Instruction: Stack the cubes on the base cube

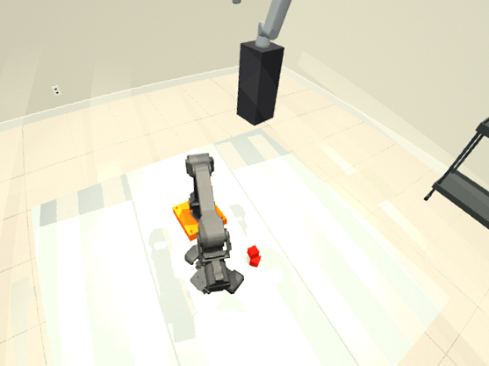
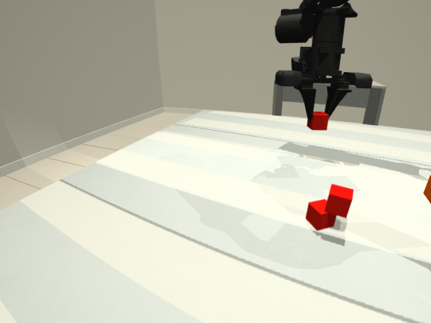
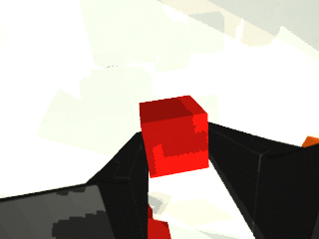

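Note:
The base cube (image 1: 254,262) (image 2: 318,216) is red and stands on the white surface. One red loose cube (image 1: 252,251) (image 2: 340,200) rests on it, over the corner nearer the orange plate, and overhangs it; it looks roughly level. My gripper (image 2: 318,117) (image 3: 171,133) is shut on the other red loose cube (image 2: 318,121) (image 3: 175,141), one finger on each side, and holds it in the air above the surface, away from the base cube. In the top view my arm hides the held cube. Part of the stacked pair shows at the bottom edge of the wrist view.
The orange mounting plate (image 1: 187,226) (image 2: 428,189) (image 3: 311,142) lies under my arm's base. A grey arm on a black pedestal (image 1: 258,81) stands far behind, and a dark cart (image 1: 481,208) stands at the right. A grey table is in the background.

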You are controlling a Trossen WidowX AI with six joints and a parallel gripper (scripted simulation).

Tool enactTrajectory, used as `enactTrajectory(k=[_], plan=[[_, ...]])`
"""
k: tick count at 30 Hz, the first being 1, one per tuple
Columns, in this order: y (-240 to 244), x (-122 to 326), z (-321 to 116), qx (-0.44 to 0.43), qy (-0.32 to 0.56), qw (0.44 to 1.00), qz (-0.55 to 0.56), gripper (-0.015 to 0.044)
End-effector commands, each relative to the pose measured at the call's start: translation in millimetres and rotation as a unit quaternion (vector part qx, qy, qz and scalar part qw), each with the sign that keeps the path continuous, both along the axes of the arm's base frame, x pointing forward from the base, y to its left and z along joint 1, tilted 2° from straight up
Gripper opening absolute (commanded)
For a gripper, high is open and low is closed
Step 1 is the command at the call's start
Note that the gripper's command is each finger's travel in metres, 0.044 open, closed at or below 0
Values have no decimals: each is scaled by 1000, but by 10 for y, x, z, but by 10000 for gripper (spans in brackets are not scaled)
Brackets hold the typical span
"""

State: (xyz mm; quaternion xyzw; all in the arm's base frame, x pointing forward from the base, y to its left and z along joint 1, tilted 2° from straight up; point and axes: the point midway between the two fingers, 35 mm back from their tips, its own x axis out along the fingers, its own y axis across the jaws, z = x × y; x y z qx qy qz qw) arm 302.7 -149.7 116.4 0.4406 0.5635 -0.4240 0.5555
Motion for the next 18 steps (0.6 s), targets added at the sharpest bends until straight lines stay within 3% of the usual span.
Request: enactTrajectory(k=[1,18], plan=[[117,45,7,-2,-1,999,34,105],[655,189,-10,-1,-6,983,186,105]])
